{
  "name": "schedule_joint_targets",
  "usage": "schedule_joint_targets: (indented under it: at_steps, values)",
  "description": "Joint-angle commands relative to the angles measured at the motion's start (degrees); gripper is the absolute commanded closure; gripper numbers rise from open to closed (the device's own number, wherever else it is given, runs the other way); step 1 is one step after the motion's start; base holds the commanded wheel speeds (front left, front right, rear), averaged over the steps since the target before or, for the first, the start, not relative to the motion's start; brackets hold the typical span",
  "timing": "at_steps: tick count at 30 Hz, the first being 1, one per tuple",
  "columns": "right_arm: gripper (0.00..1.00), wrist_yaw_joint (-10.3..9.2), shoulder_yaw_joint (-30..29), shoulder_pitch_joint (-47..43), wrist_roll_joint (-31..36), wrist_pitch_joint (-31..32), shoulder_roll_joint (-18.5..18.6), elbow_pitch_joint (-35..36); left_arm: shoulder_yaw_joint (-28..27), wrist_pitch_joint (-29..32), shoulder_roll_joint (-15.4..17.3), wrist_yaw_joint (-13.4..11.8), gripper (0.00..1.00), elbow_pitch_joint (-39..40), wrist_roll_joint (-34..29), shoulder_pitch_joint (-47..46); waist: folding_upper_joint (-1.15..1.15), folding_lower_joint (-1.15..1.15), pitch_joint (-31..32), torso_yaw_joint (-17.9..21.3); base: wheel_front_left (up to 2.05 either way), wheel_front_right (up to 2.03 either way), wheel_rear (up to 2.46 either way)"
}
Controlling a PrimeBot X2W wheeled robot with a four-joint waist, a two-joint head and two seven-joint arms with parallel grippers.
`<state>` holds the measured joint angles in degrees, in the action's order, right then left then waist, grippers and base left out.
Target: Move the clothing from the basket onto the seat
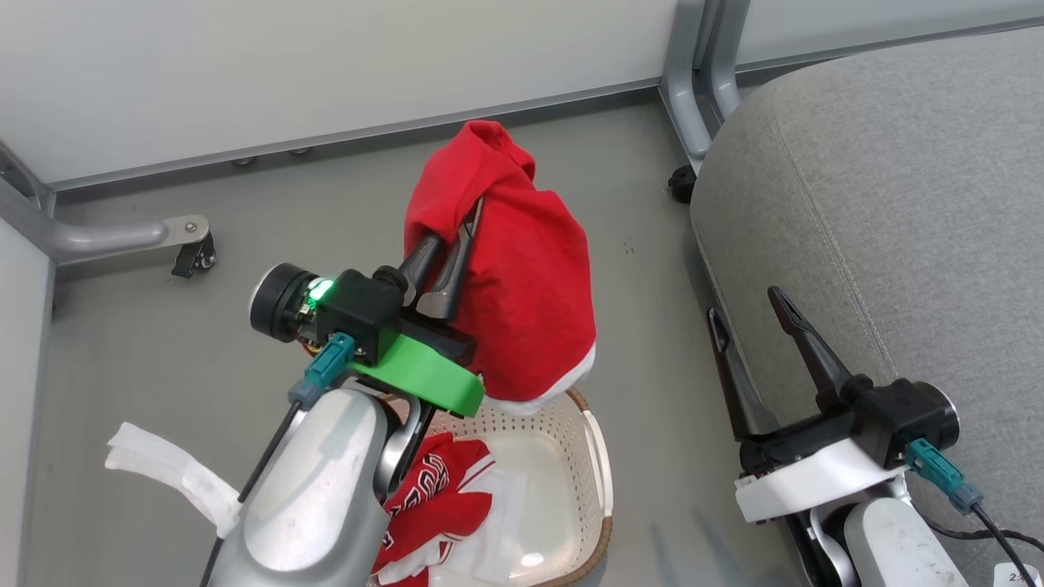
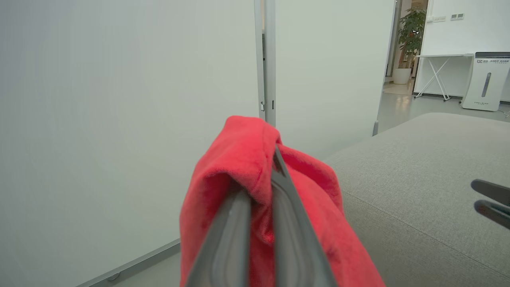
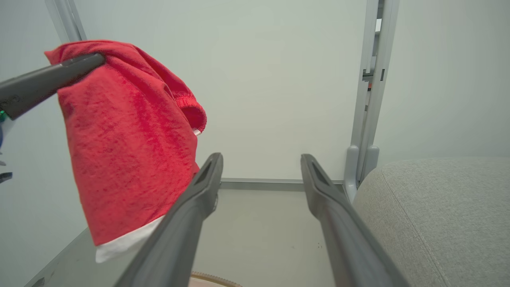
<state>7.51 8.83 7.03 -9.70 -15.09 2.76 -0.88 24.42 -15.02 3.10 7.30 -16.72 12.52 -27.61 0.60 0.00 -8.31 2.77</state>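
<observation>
Cloth was the whole concern here: the left gripper (image 1: 469, 224) was pinched shut on a fold near the top of the plain red garment (image 1: 530, 302), which hung clear above the basket (image 1: 599, 456), its white hem just over the far rim. A good carry would go rightward, high enough for that hem to clear the rounded edge of the seat (image 1: 897, 204), with release only once the bulk was well over it. The right gripper (image 1: 744, 303), spread wide and empty, sat near the seat's left edge, probably in the path. The jersey (image 1: 436, 489) lay in the basket.
</observation>
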Motion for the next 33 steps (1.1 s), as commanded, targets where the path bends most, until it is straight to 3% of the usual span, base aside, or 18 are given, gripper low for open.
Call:
schedule_joint_targets:
  at_steps: [1, 12, 19, 33]
  values:
    - [0.0, -0.04, 0.1, -0.9, -0.5, -0.1, 0.2, 0.1, 0.5, -0.2, 0.0, 0.3, 1.0, 0.7, -0.8, 0.0, -0.6, 0.0, 0.5, -0.1, 0.0, 0.0, 0.0]
    - [0.0, -0.04, 1.7, -0.5, -1.2, -0.1, 0.2, 2.0, 1.8, -0.2, 0.3, 0.3, 1.0, 2.4, -0.8, -0.8, -0.6, 0.0, 0.8, 0.2, 0.0, 0.0, 0.0]
    - [0.0, -0.04, 8.2, 3.0, -0.8, -0.1, 0.2, 3.4, 2.6, -0.2, 0.2, 0.3, 1.0, 2.1, -0.6, -1.6, -0.6, 0.0, 0.0, 0.1, 0.0, 0.0, 0.0]
    - [0.0, -0.04, 15.2, 11.8, 0.3, -0.1, 0.2, -3.4, 6.3, -0.2, -0.2, 0.3, 1.0, 3.0, 0.4, -2.7, -0.6, 0.0, -2.5, -1.4, 0.0, 0.0, 0.0]
